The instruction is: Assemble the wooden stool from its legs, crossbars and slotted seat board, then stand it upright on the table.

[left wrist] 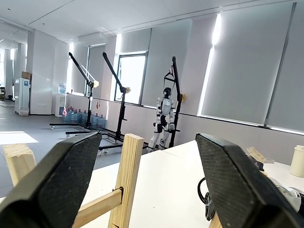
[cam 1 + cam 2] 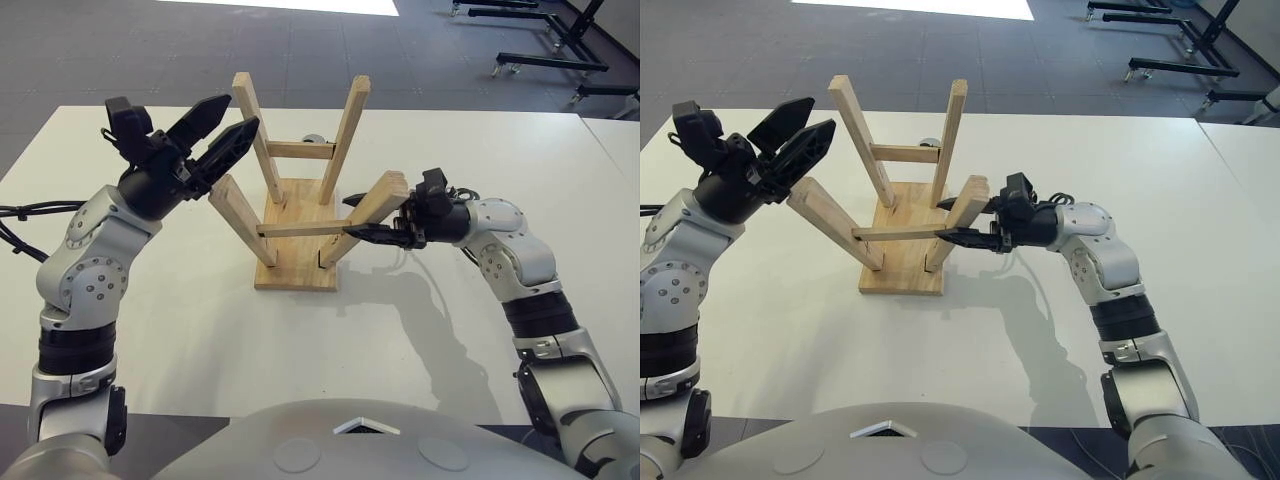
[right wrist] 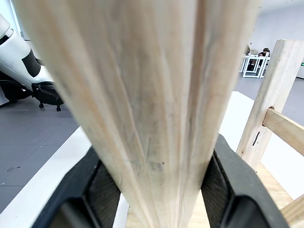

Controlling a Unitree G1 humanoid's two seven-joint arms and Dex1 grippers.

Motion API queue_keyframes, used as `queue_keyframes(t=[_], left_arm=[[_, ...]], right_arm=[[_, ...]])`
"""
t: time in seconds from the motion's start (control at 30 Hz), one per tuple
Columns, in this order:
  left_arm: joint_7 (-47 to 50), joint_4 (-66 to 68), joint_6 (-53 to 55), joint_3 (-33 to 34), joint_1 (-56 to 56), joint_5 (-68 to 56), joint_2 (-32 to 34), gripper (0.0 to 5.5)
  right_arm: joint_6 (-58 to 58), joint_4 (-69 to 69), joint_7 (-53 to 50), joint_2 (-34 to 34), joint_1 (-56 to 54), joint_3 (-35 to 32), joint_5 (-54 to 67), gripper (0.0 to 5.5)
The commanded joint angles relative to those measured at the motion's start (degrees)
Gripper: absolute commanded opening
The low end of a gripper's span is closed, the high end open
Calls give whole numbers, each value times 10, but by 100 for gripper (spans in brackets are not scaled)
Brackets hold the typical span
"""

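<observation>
The stool [image 2: 296,215] stands inverted on the table [image 2: 450,150], seat board [image 2: 296,270] down, with legs and crossbars apparently fitted. The right gripper [image 2: 362,216] clamps the near right leg [image 2: 388,192]. The left gripper [image 2: 243,110] is spread wide. Remaining: turning it upright.

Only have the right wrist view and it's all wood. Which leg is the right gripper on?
Observer: Right gripper is shut on the near right leg. Seat board lies flat on the table, legs up.
Operator: Left gripper?
Observer: Left gripper is open, raised at the stool's left, gripping nothing.
Operator: Crossbars in?
Observer: Two show, the far crossbar and the near crossbar, each joining a pair of legs.
</observation>
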Motion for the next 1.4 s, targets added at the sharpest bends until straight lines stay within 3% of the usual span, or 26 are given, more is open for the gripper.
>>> queue_keyframes(t=[0.03,0.17,0.47,0.5,0.67,1.03,1.4], left_arm=[[-11,31,76,-83,42,58,-2,364],[-10,30,73,-87,44,62,-1,364],[-9,35,70,-91,39,65,-1,364],[-9,36,70,-92,39,65,-1,364],[-9,38,68,-91,39,68,-2,364],[-7,35,70,-85,38,68,0,364],[-3,32,70,-64,15,56,3,364]], right_arm=[[31,7,-4,27,32,85,-69,205],[-22,-36,-22,59,36,54,-37,205],[-50,-44,-56,67,34,66,-77,205],[-44,-47,-56,65,31,65,-73,241],[-18,-53,-52,65,25,56,-58,324],[0,-44,-37,63,10,-27,-9,517],[117,-95,-56,68,-29,-148,168,517]])
